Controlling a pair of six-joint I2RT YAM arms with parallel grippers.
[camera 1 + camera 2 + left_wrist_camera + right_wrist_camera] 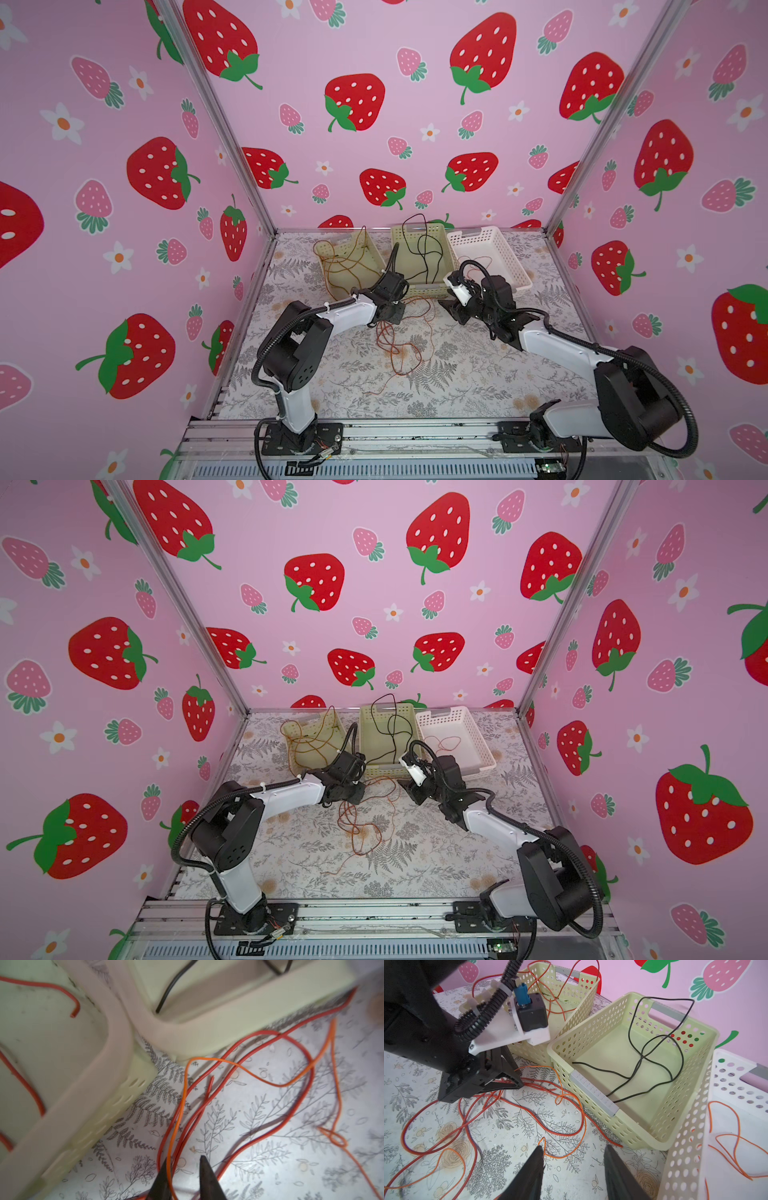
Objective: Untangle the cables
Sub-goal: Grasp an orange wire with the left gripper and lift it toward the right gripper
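Left wrist view gives us the left end effector [184, 1158] low over the desk [280, 1167], jaws a narrow gap apart around an orange cable [180, 1109] and a red cable [207, 1093], likely to pull one free. Rightward the tangled cables [399, 351] sprawl on the desk before the baskets [593, 1095], and the right end effector [574, 1147] hovers half open, empty, probably to steady a strand.

left gripper [184, 1158] | jaws apart; orange cable [182, 1105] between | red cables [261, 1031] beside
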